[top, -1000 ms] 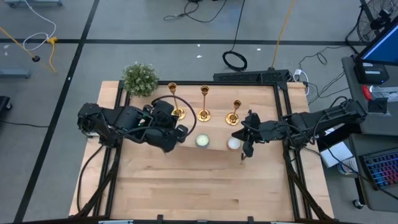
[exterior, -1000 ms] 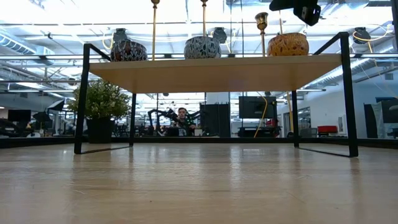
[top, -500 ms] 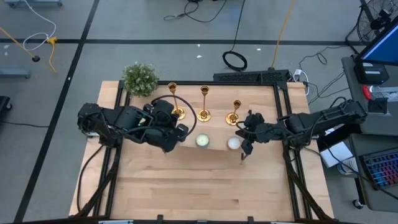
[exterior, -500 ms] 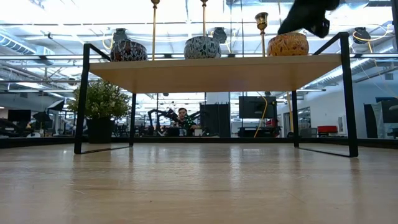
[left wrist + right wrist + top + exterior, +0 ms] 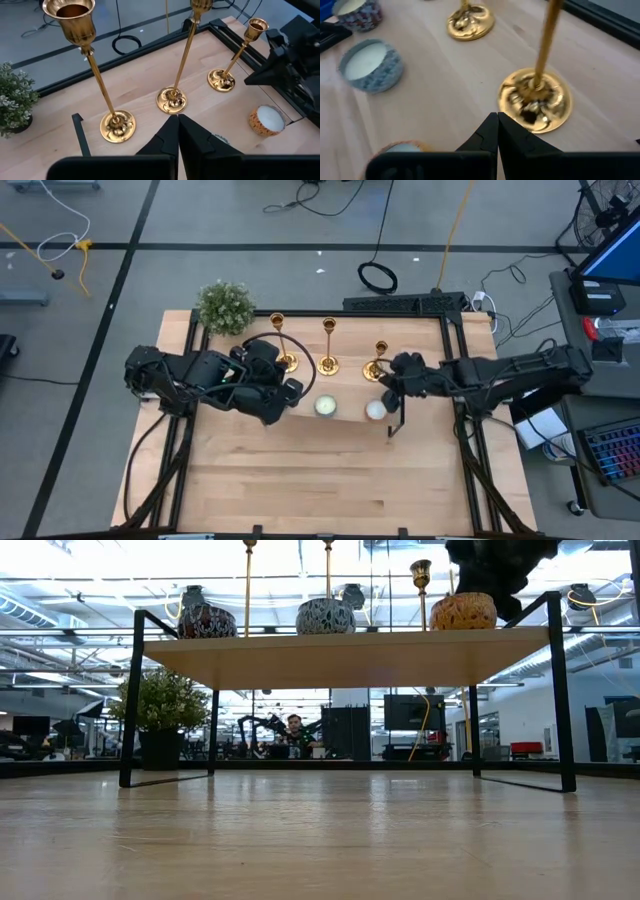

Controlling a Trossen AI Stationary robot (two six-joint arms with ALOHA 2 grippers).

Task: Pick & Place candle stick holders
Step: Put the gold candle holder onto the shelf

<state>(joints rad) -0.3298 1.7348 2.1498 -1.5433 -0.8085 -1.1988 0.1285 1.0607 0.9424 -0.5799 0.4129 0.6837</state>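
Three gold candle stick holders stand upright on their round bases on the wooden shelf top (image 5: 340,425): a left one (image 5: 117,126), a middle one (image 5: 171,100) and a right one (image 5: 221,80). My left gripper (image 5: 177,120) is shut and hovers high up near the left holder, touching nothing. My right gripper (image 5: 497,120) is shut with nothing between its fingers. It hovers close to the right holder's base (image 5: 535,100) and appears beside that holder (image 5: 377,362) in the high view.
Round candles sit on the shelf in front of the holders: a blue patterned one (image 5: 370,62), an orange one (image 5: 266,120) and another at the left (image 5: 207,620). A potted plant (image 5: 224,306) stands at the far left corner. The black shelf frame (image 5: 555,690) rises at the sides.
My right gripper has come down and gone toward the table's far side, closing on the right candle stick holder's base. It has stayed shut. The holders and candles have not moved.
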